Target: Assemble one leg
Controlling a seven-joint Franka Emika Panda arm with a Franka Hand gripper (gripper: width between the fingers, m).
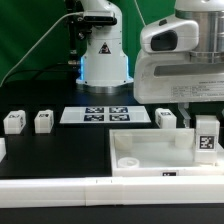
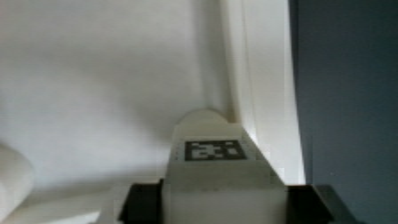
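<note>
A leg (image 1: 206, 142), a small white block with a black-and-white tag, hangs upright in my gripper (image 1: 203, 120) over the near right corner of the large white tray-like piece (image 1: 140, 160), at the exterior view's right. In the wrist view the leg (image 2: 217, 150) sits between my two black fingers (image 2: 143, 205), the gripper (image 2: 224, 206) shut on it. Its far end points at the tray's floor (image 2: 107, 80) beside the tray's wall (image 2: 267, 70). Whether the leg touches the tray is not visible.
Three more white legs lie on the black table: two at the exterior view's left (image 1: 12, 122) (image 1: 43, 121) and one behind the tray (image 1: 166, 118). The marker board (image 1: 105, 114) lies in the middle. A long white border bar (image 1: 60, 190) runs along the front. The robot base (image 1: 103, 60) stands behind.
</note>
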